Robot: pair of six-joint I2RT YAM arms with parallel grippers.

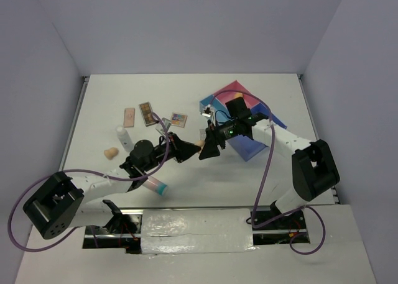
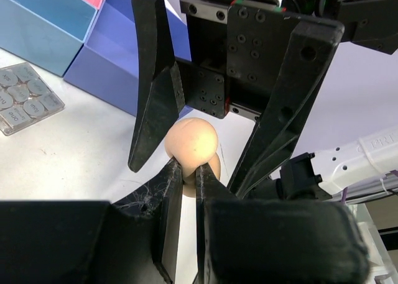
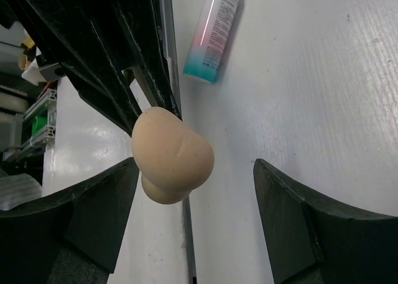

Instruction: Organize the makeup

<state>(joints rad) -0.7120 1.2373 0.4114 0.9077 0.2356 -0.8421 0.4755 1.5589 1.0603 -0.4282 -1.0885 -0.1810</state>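
Observation:
A tan egg-shaped sponge point(image 2: 191, 141) hangs above the table, pinched at its middle by my left gripper point(image 2: 188, 167), which is shut on it. My right gripper point(image 3: 196, 197) faces it head-on and stands open, one finger on each side of the sponge point(image 3: 171, 153), which sits closer to the left-hand finger point(image 3: 93, 215). In the top view both grippers meet at mid-table, left point(image 1: 191, 150) and right point(image 1: 206, 148). Another sponge point(image 1: 111, 152), a white bottle point(image 1: 124, 137), three palettes point(image 1: 147, 113) and the teal-capped tube point(image 1: 155, 184) lie on the table.
The pink-and-blue compartmented tray point(image 1: 249, 148) stands just behind my right arm, at the right of the table. A grey palette point(image 2: 25, 97) lies beside its blue wall point(image 2: 43, 23). The tube point(image 3: 214, 35) lies below the left arm.

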